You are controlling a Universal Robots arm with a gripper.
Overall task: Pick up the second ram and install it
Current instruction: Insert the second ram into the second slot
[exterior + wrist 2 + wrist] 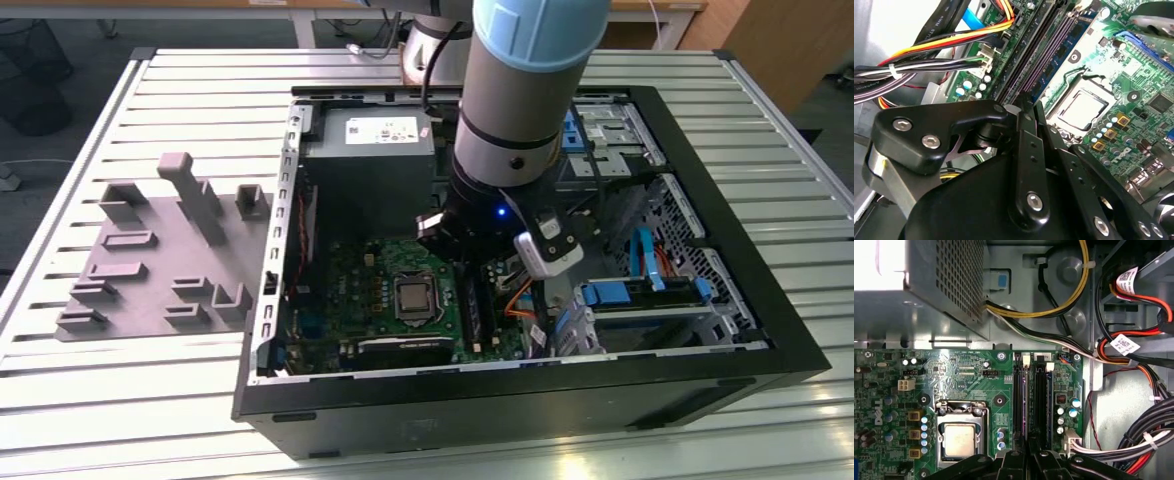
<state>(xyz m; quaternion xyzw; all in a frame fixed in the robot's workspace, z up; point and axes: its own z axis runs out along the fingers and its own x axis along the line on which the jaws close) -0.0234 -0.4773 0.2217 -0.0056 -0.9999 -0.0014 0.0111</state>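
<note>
Gripper sits low over the motherboard's slot rails.

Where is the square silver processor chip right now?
In the exterior view the processor sits on the green motherboard inside the open computer case, just to the exterior view's left of the black memory slots.

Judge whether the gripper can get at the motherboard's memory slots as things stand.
Probably yes: the gripper sits just over the memory slots, and the cable bundle lies beside them, not across.
</note>
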